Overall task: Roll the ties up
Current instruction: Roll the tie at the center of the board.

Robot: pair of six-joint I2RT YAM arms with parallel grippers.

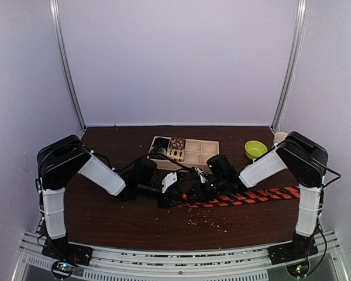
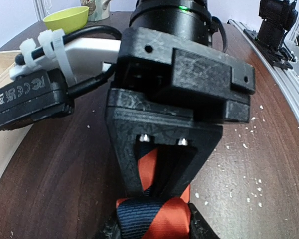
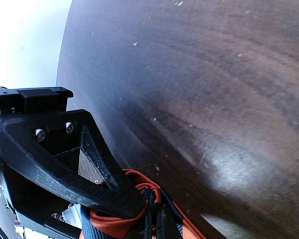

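Observation:
The tie (image 1: 251,196), red-orange and black striped, lies flat from the right edge of the table toward the middle. Its inner end is wound into a small roll (image 2: 152,216) where both grippers meet. My left gripper (image 2: 152,226) is part open around the roll's sides; in the top view it (image 1: 174,196) sits left of centre. My right gripper (image 1: 200,187) faces it, and its fingers (image 2: 164,149) converge into the roll's core. In the right wrist view the roll (image 3: 114,224) sits at my right gripper (image 3: 157,226), partly hidden by the left gripper's fingers (image 3: 65,164).
A wooden compartment tray (image 1: 196,153) holding small patterned fabric rolls (image 1: 176,143) stands just behind the grippers. A green bowl (image 1: 255,149) and a white cup (image 1: 279,137) are at the back right. Pale crumbs (image 1: 207,219) dot the dark table in front.

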